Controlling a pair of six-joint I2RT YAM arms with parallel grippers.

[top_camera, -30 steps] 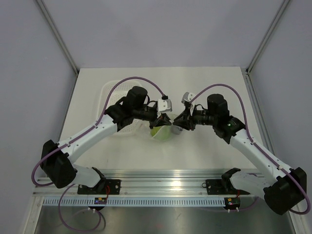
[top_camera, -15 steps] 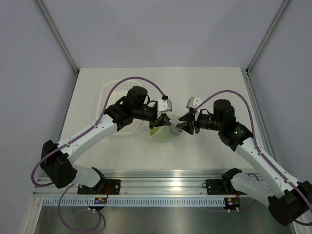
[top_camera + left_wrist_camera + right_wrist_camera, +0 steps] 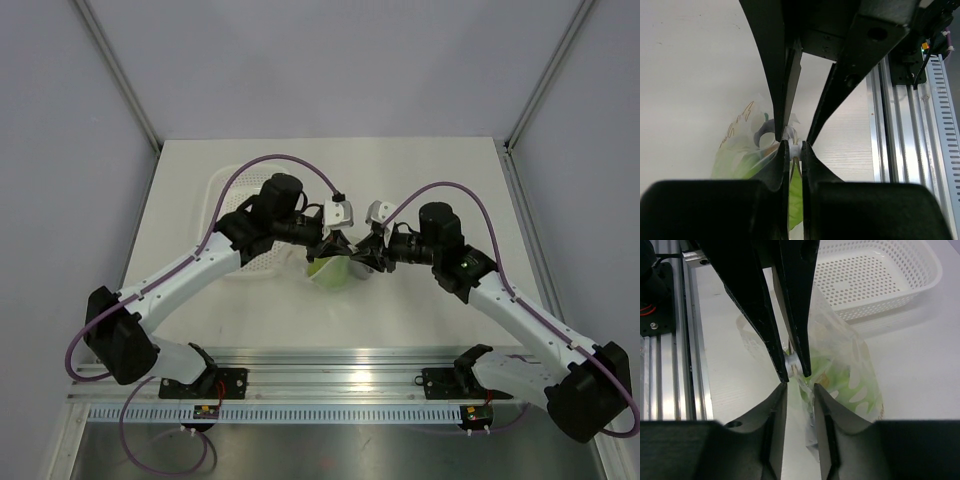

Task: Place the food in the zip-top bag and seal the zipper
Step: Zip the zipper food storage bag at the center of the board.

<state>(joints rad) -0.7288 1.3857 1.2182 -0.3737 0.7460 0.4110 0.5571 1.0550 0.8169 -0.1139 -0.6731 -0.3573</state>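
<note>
The zip-top bag (image 3: 328, 270), clear with cream dots, stands on the table between both grippers. Lime-green food (image 3: 840, 377) shows inside it; the chili and the dark piece cannot be told apart. My left gripper (image 3: 794, 148) is shut on a small white piece at the bag's mouth edge (image 3: 792, 364). In the top view it (image 3: 336, 246) is just left of my right gripper (image 3: 364, 254). My right gripper (image 3: 800, 390) is open, its fingers on either side of the zipper strip (image 3: 809, 407), just below the left fingertips.
A white perforated tray (image 3: 240, 215) lies behind and left of the bag; it also shows in the right wrist view (image 3: 875, 275). The aluminium rail (image 3: 340, 365) runs along the table's near edge.
My right gripper drew back to the right from the bag half a second ago and has come back to the bag's mouth. The left gripper kept its hold in place.
</note>
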